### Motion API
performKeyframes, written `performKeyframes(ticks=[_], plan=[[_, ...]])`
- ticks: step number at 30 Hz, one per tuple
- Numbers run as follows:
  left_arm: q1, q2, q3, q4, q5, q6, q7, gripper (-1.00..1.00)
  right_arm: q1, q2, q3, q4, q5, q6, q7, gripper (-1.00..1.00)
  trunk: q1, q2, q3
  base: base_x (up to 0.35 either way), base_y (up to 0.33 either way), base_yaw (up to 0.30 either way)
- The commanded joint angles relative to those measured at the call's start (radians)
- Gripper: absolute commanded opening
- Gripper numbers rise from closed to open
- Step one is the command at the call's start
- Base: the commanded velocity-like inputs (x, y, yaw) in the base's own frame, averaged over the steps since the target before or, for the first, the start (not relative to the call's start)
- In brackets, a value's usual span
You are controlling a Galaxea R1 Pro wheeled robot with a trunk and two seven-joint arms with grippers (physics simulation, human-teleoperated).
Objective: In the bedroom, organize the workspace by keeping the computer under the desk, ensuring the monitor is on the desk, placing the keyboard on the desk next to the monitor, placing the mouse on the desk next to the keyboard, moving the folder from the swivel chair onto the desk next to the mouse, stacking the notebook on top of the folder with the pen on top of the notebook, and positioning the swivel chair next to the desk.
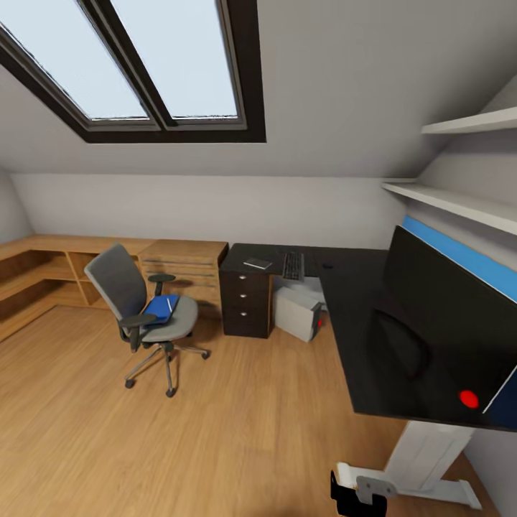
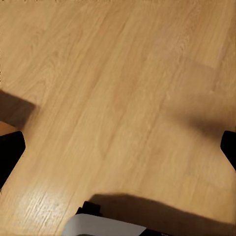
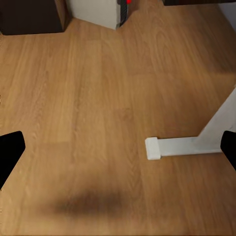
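Note:
The grey swivel chair (image 1: 122,287) stands on the floor left of the black desk (image 1: 352,316). On its seat lies the blue folder (image 1: 159,310) with a thin white pen (image 1: 170,305) on top. The dark notebook (image 1: 257,263), the keyboard (image 1: 293,266) and a small dark mouse (image 1: 327,266) lie on the desk's far wing. The big black monitor (image 1: 445,309) stands at the right. The light grey computer (image 1: 296,312) (image 3: 96,11) sits under the desk. My left gripper (image 2: 118,147) and right gripper (image 3: 118,150) are open above bare wooden floor.
A light wooden drawer unit (image 1: 183,269) and low shelving (image 1: 43,269) run along the far wall left of the desk. The desk's white foot (image 3: 184,146) (image 1: 431,467) lies on the floor close to my right gripper. A blue panel (image 1: 459,255) and wall shelves (image 1: 459,205) are behind the monitor.

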State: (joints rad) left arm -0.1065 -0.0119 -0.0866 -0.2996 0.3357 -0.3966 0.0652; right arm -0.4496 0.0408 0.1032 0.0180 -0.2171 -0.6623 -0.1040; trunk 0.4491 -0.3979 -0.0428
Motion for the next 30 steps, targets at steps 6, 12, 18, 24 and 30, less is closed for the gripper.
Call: performKeyframes(ticks=[6,12,18,24,30], plan=[[-0.001,0.000,-0.008,0.000,0.004,-0.004,0.006,1.00,-0.001,0.002,0.009,0.002,-0.005,-0.003,-0.006,1.00,0.001,-0.002,-0.002,0.235,0.163,0.000],[-0.001,0.000,-0.008,0.000,0.004,-0.003,0.006,1.00,-0.001,0.002,0.010,0.002,-0.007,-0.003,-0.006,1.00,0.001,-0.002,-0.002,0.261,0.140,0.000],[-0.001,0.000,-0.008,0.000,0.004,-0.002,0.007,1.00,-0.001,0.003,0.011,0.002,-0.007,-0.003,-0.006,1.00,0.001,-0.002,-0.002,0.100,0.027,0.000],[-0.001,0.001,-0.008,0.000,0.005,-0.002,0.007,1.00,-0.001,0.003,0.011,0.002,-0.007,-0.003,-0.006,1.00,0.001,-0.002,-0.002,0.018,0.005,0.000],[-0.001,0.001,-0.008,0.000,0.005,-0.004,0.007,1.00,-0.001,0.004,0.011,0.002,-0.007,-0.003,-0.006,1.00,0.001,-0.002,-0.002,0.004,0.070,0.000]])
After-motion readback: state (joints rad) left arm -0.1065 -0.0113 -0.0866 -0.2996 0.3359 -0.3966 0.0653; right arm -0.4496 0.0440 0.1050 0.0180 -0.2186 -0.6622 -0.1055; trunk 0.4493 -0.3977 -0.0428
